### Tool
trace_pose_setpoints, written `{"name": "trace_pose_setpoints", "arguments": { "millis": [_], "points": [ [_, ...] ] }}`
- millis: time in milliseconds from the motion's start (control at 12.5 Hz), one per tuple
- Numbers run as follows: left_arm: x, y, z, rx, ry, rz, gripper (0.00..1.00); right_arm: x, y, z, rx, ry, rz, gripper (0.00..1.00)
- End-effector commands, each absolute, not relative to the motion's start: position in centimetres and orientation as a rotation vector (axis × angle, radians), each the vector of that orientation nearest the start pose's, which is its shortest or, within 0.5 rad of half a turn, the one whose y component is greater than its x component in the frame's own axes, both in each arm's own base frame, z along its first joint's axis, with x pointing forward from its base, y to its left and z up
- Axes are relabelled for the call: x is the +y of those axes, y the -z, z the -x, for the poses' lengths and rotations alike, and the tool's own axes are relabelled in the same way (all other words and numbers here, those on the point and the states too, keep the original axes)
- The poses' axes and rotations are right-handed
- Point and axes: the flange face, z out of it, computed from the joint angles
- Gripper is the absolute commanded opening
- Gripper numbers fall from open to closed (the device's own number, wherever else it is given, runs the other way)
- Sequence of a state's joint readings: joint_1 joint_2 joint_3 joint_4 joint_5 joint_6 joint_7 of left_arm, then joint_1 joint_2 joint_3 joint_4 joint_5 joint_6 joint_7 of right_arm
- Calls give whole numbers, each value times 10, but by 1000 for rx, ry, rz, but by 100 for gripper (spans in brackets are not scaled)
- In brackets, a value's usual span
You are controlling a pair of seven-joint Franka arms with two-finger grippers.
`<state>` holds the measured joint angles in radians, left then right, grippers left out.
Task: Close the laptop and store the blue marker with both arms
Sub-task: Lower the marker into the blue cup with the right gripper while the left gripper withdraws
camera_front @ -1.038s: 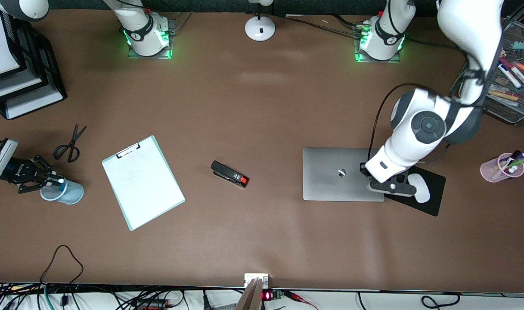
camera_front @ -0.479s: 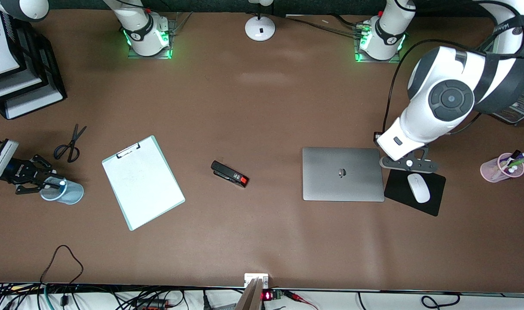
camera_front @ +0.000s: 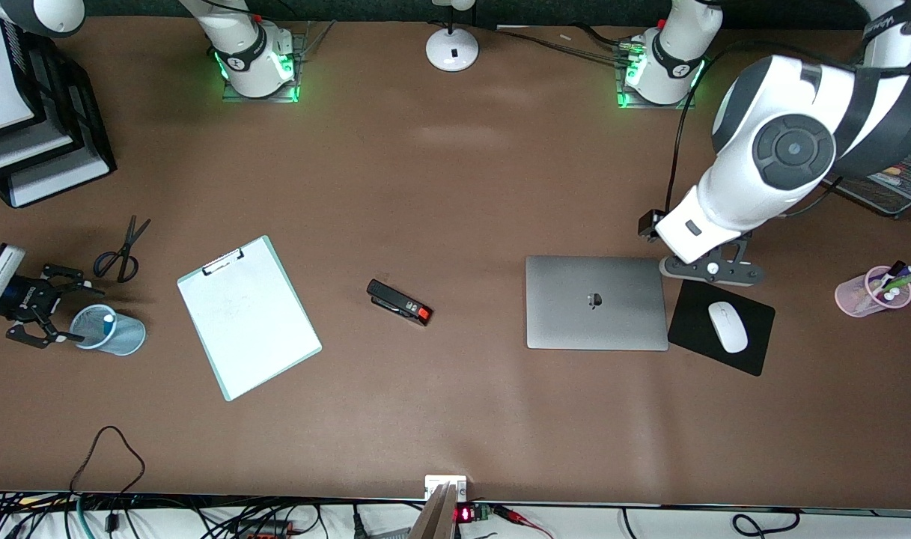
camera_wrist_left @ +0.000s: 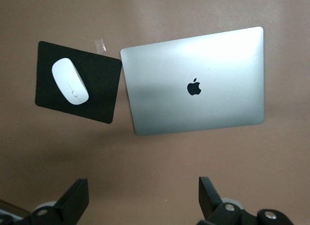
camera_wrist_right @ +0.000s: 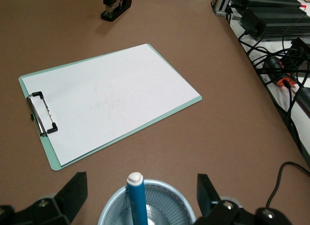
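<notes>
Laptop (camera_front: 596,302): lid fully down, flat on the surface, dark logo facing up. It sits toward my left arm's end of the surface, just beside a black mouse pad (camera_front: 754,352) that carries a white mouse (camera_front: 727,326).

My left gripper (camera_front: 711,269) hangs in the air over the bare surface at the laptop's corner and the mouse pad's edge that lie farther from the front camera. Its fingers (camera_wrist_left: 72,202) are spread wide with nothing between them; in the left wrist view the laptop and pad lie well below, clear of both tips.

Blue marker (camera_wrist_right: 136,198): standing upright in the light-blue mesh cup (camera_front: 118,334), white end up, leaning on the rim. The cup stands at my right arm's end of the surface, nearer to the front camera than the black scissors (camera_front: 120,254) and beside the white clipboard (camera_front: 247,316) with its green edge.

My right gripper (camera_front: 47,305) is just beside the cup, a little above rim height. Its fingers (camera_wrist_right: 71,191) are apart, one on each flank of the cup in the right wrist view, touching neither marker nor rim as far as I can see.

Also on the surface: a black stapler (camera_front: 399,302) with a red end between clipboard and laptop; a pink cup (camera_front: 870,292) of pens toward the left arm's end.
</notes>
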<state>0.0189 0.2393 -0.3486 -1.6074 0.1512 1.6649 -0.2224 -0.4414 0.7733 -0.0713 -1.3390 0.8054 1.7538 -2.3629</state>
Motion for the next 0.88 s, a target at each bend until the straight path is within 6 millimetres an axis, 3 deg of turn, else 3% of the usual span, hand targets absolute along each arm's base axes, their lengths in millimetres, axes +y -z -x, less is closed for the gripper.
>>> {"name": "trace_pose_setpoints", "arguments": {
  "millis": [0, 160, 319, 399, 479, 559, 798],
  "points": [
    [-159, -522, -579, 247, -214, 3050, 100, -262, -319, -663, -1793, 771, 1871, 100],
    [-127, -552, -583, 233, -257, 3124, 100, -252, -347, -668, -1749, 701, 1893, 100],
    [-118, -577, -573, 275, -204, 3143, 100, -233, -379, -679, -1744, 638, 1898, 100],
    [-102, -589, -566, 242, -170, 3141, 100, -226, -395, -683, -1724, 614, 1914, 100],
    [-101, -597, -552, 249, -150, 3135, 100, -216, -404, -687, -1700, 589, 1930, 100],
    [-89, -601, -544, 251, -142, 3138, 100, -206, -410, -690, -1680, 571, 1949, 100],
    [-62, -601, -540, 272, -21, 3145, 100, -167, -437, -699, -1649, 494, 2020, 100]
  ]
}}
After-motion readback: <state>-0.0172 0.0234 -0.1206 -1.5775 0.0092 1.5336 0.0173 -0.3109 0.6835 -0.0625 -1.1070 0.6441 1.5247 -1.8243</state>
